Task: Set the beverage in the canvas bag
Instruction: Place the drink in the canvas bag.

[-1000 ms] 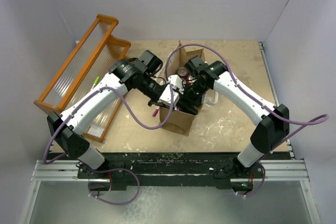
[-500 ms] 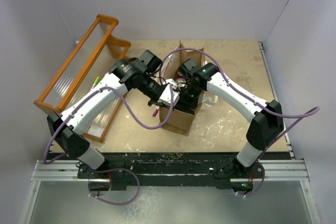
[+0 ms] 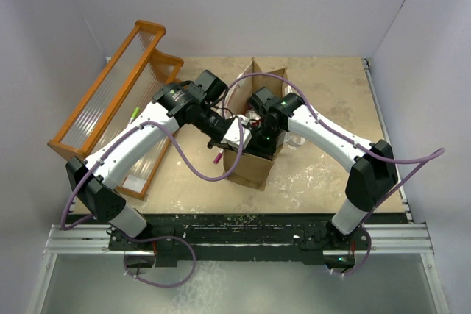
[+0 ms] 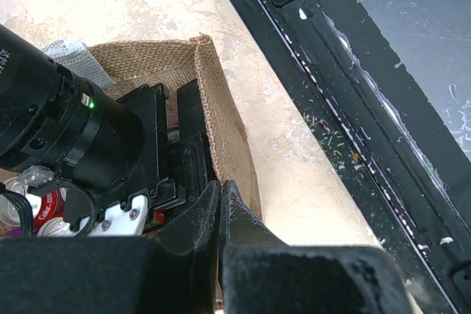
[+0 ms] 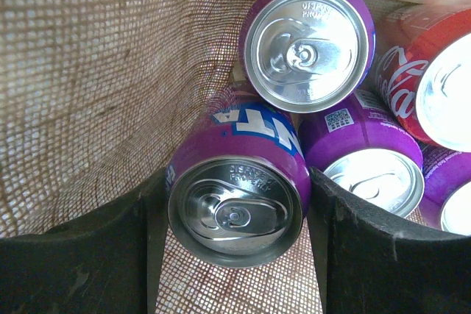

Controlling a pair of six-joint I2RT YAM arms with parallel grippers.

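Observation:
The canvas bag (image 3: 250, 163) stands open mid-table. My left gripper (image 3: 234, 135) is shut on its near-left wall; in the left wrist view the jaws (image 4: 219, 195) pinch the woven wall (image 4: 224, 126). My right gripper (image 3: 262, 135) reaches down inside the bag. In the right wrist view it (image 5: 235, 218) is shut on a purple Fanta can (image 5: 235, 189), with a finger (image 5: 353, 255) touching each side, just above the bag's woven floor. Beside it lie another purple Fanta can (image 5: 309, 42), a third purple can (image 5: 368, 163) and a red Coca-Cola can (image 5: 434, 86).
An orange slatted rack (image 3: 110, 101) leans at the left of the table. A small pink item (image 3: 217, 157) lies by the bag's left side. The bag's burlap wall (image 5: 96, 71) is close on the can's left. The black front rail (image 4: 353, 86) runs along the table edge.
My right arm has swung left and lowered the can deeper into the bag; the can top is no longer visible from above. The left arm has held still on the bag wall.

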